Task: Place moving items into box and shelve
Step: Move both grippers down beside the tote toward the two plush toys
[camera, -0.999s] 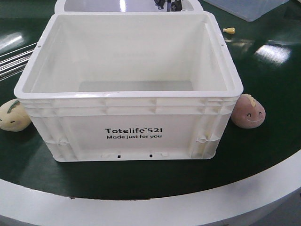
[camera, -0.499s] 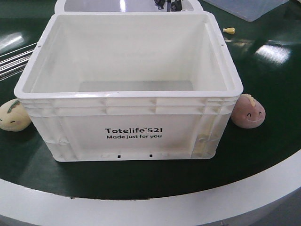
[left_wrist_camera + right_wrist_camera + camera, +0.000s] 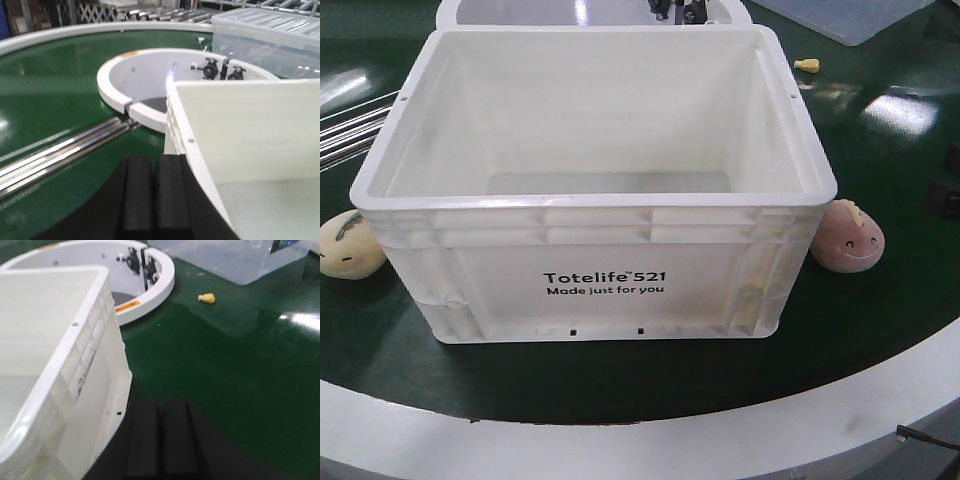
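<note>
- A dark part (image 3: 944, 196) now pokes in at the right edge of the front view, and a thin cable (image 3: 920, 436) shows at the bottom right corner. Neither was there half a second ago.
- I take this as the right arm coming in on the pink toy's side, so the first pick looks about to start.
- Nothing else has shifted: the box and both toys lie as before.
- The box (image 3: 600, 280) stands upright on the green counter (image 3: 880, 340), open at the top and empty, with only its bare floor showing.
- The pink toy (image 3: 848, 240) sits on the counter, touching or just beside the box's right front corner.
- The cream toy (image 3: 348, 245) lies just beside the left front corner.
- Neither toy is packed yet, so the task is at its beginning.
- The left end effector (image 3: 155, 195) has its pads pressed together with nothing between them, at the box's left rim.
- The right end effector (image 3: 161, 440) is likewise closed on nothing, beside the box's right wall.
- Behind the box a round white tub (image 3: 120, 85) holds small black fittings.
- A clear bin (image 3: 235, 260) stands further back. I cannot tell what is in it.
- A yellow peg (image 3: 206, 298) lies loose near it.
</note>
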Available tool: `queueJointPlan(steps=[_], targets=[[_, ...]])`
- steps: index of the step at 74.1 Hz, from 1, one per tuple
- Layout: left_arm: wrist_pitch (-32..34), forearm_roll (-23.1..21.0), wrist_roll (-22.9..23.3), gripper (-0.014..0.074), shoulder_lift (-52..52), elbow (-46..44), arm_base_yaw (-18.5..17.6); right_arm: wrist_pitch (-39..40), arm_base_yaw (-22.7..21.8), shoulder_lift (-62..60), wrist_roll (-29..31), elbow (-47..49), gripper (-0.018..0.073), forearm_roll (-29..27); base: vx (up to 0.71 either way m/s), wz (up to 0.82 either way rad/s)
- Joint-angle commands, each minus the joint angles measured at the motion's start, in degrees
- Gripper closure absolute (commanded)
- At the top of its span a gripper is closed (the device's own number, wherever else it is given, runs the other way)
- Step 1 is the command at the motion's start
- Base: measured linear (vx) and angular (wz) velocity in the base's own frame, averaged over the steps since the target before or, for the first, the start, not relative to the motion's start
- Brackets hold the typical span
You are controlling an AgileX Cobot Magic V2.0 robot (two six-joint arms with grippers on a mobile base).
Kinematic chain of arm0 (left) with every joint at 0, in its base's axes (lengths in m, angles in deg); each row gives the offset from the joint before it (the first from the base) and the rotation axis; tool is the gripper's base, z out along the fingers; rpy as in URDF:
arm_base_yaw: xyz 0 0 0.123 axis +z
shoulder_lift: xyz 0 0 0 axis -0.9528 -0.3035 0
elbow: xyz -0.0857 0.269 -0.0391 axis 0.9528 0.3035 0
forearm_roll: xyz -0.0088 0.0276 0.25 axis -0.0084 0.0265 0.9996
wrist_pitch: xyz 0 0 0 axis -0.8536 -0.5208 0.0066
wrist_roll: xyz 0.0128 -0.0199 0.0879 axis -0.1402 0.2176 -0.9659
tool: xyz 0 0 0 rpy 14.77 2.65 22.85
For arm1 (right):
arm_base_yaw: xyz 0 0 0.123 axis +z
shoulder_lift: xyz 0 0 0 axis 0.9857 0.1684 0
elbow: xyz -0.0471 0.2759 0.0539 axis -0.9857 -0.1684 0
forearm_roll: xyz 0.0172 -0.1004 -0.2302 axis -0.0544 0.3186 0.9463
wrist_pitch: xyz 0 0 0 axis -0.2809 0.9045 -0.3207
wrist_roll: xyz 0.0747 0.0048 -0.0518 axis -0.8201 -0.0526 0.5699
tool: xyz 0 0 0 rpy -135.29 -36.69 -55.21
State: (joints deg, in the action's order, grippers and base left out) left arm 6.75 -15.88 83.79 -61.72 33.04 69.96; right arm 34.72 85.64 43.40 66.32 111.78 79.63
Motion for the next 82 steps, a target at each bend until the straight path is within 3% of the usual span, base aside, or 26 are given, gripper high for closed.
queueJointPlan(steps=[1,21,32,37,55,61,69,82], targets=[[3.1,-2.2,0.6,0.0601,-0.6,-2.2,-0.1,4.8,-0.3,0.5,0.7,2.3,0.0561,0.5,0.00,0.00],[3.3,-1.7,-0.1,0.0594,-1.1,-2.2,-0.1,5.0,-0.3,0.5,0.7,2.3,0.0552,0.5,0.00,0.00],[3.5,1.4,-0.1,0.0537,-1.1,-2.2,-0.1,5.0,-0.3,0.5,0.9,2.3,0.0477,0.5,0.00,0.00],[3.5,2.1,-0.1,0.0475,-1.1,-2.2,-0.1,5.0,-0.3,0.5,0.9,2.3,0.0402,0.5,0.00,0.00],[3.5,2.1,-0.1,0.0150,-1.1,-2.2,-0.1,4.6,-0.3,0.5,0.8,2.3,-0.0066,0.5,0.00,0.00],[3.5,2.1,-0.1,0.0059,-1.1,-2.2,-0.1,4.5,-0.3,0.5,0.7,2.3,-0.0171,0.5,0.00,0.00],[2.7,2.5,-0.1,-0.0004,-1.1,-2.2,-0.1,4.1,-0.3,0.5,0.6,2.3,-0.0164,0.4,0.00,0.00],[-2.3,7.6,0.6,0.0010,-1.0,-2.2,2.2,2.2,-2.5,0.5,-0.9,2.3,-0.0129,1.9,0.00,0.00]])
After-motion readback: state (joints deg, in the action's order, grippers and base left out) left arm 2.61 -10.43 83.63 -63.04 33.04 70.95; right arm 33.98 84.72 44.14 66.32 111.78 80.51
